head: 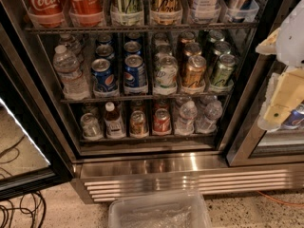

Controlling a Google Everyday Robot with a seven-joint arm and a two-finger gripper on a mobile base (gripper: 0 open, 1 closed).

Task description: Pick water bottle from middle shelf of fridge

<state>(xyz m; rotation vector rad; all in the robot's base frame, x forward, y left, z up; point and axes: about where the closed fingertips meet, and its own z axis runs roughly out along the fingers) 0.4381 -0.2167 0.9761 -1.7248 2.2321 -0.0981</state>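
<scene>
The water bottle [69, 73], clear ribbed plastic with a white cap, stands upright at the left end of the middle shelf [142, 98]. Beside it on that wire rack are rows of blue Pepsi, green and gold cans. A second clear bottle stands behind it. The fridge [190, 166] has its door open and its racks exposed. My gripper [279, 87], white and cream, hangs at the right edge of the camera view in front of the fridge's right frame. It is far right of the bottle and touches nothing.
Big red Coca-Cola cans [45, 1] stand at the left of the rack above. The lower rack holds a small white-capped bottle [114, 120], cans and clear bottles. The open glass door [23, 172] is at left, black cables [19, 213] lie on the floor, and a clear plastic bin [159, 213] sits below the grille.
</scene>
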